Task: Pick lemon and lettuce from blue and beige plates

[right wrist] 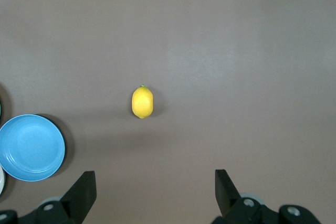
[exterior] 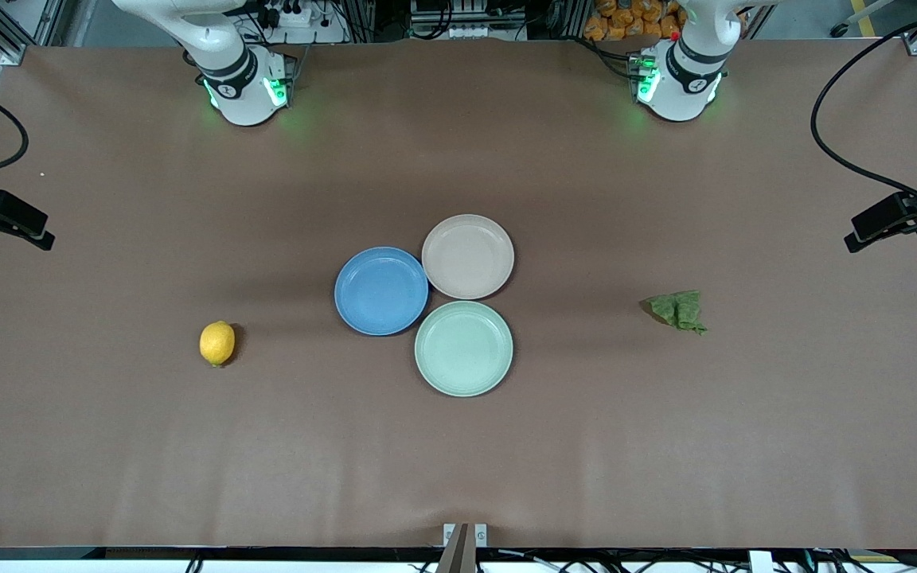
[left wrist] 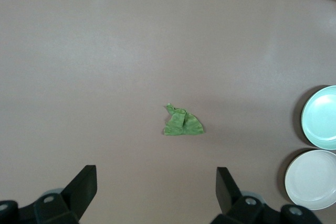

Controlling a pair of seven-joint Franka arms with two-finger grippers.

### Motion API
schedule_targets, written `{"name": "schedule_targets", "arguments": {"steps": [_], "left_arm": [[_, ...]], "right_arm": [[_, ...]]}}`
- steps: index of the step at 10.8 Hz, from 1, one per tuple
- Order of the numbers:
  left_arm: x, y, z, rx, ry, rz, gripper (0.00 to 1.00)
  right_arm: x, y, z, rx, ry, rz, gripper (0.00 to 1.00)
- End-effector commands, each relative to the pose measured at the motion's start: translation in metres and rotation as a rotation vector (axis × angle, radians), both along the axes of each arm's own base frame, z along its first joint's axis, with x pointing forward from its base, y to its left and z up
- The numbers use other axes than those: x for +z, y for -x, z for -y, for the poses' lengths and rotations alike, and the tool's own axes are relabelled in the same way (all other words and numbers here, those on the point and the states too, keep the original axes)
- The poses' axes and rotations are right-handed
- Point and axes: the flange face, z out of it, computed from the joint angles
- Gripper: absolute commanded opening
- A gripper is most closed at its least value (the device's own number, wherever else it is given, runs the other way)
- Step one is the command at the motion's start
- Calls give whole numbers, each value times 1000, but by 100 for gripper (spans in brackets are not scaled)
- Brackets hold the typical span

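Lemon [exterior: 217, 343] and lettuce [exterior: 677, 310] both lie on the bare brown surface [exterior: 108, 446], not on any plate. In the front view the lemon sits at lower left of centre, toward the right arm's end, and the lettuce at right of centre, toward the left arm's end. Between them the blue plate [exterior: 381, 290], beige plate [exterior: 468, 256] and a mint-green plate [exterior: 464, 348] cluster together, all empty.

Each wrist view shows its target well apart from its tool. The right tool [right wrist: 155, 195] hangs spread above the lemon, whose long axis runs upright in that picture, across the gap between the fingers. The left tool [left wrist: 156, 192] is likewise spread above the lettuce.

The lemon looks smooth, yellow and firm; the lettuce is a crumpled, wrinkled green scrap, likely limp.
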Motion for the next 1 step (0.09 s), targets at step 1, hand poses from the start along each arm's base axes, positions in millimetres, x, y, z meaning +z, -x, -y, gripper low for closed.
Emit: {"name": "schedule_targets", "arguments": {"steps": [1], "left_arm": [[3, 4, -1, -12, -26, 3, 100]], "right_arm": [[1, 1, 1, 7, 10, 5, 100]]}}
